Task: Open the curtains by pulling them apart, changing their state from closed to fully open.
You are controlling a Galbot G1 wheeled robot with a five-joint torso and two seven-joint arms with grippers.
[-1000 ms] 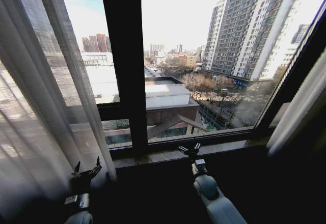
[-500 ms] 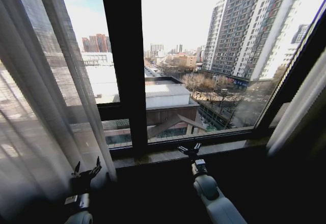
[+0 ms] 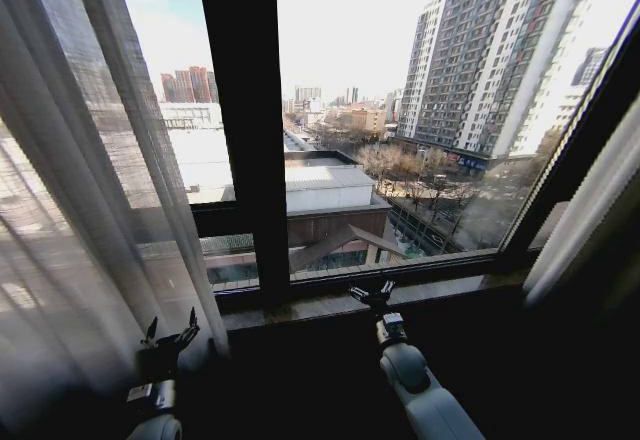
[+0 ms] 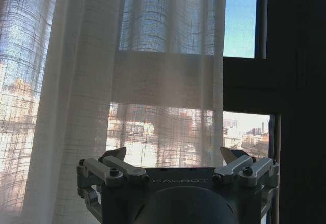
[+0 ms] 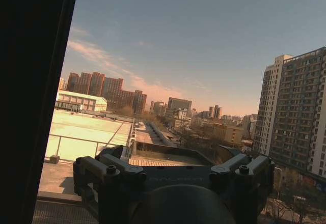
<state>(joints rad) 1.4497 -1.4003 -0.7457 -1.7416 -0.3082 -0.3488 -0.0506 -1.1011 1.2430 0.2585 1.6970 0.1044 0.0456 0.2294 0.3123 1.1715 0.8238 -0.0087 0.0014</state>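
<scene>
Far left: sheer white curtain panel (image 3: 70, 190), bunched in long pleats, hanging from the top of the view down to the left gripper (image 3: 170, 337). Fingers (image 3: 191, 322) spread apart, empty, just beside the fabric's lower inner edge; in the left wrist view the same panel (image 4: 102, 81) hanging straight ahead of the open left gripper (image 4: 175, 155). Middle: black window frame post (image 3: 245, 130), city buildings beyond the glass, stone sill (image 3: 400, 295) below. Right gripper (image 3: 372, 291) parked at the sill, fingers splayed, holding nothing; open too in the right wrist view (image 5: 173, 160), facing bare glass. Far right: second curtain panel (image 3: 590, 210), gathered against the frame's edge.
</scene>
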